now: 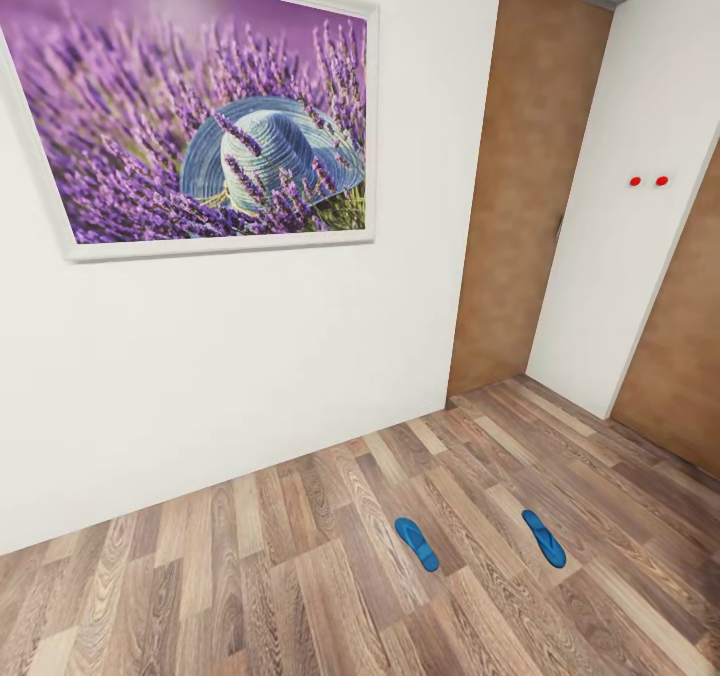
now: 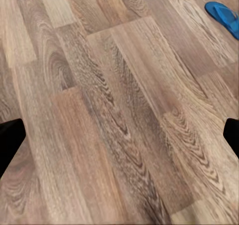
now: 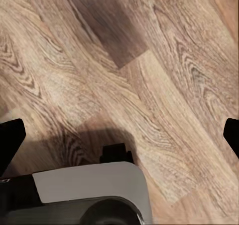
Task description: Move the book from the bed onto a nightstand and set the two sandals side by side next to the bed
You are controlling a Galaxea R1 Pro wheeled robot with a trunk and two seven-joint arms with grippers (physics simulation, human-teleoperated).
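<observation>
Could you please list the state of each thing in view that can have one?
Left bright blue flat flip-flop sandal: lying flat on the brown wood-plank floor, apart from the other.
Right bright blue flat flip-flop sandal: lying flat on the floor, roughly parallel to the first.
Tall brown wooden door: closed.
Left tool: open, empty.
Right tool: open, empty.

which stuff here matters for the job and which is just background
Job:
- left sandal
- right sandal
- floor, where both sandals lie apart, not yet side by side

Background:
- lavender picture
- doors
- red wall dots
</observation>
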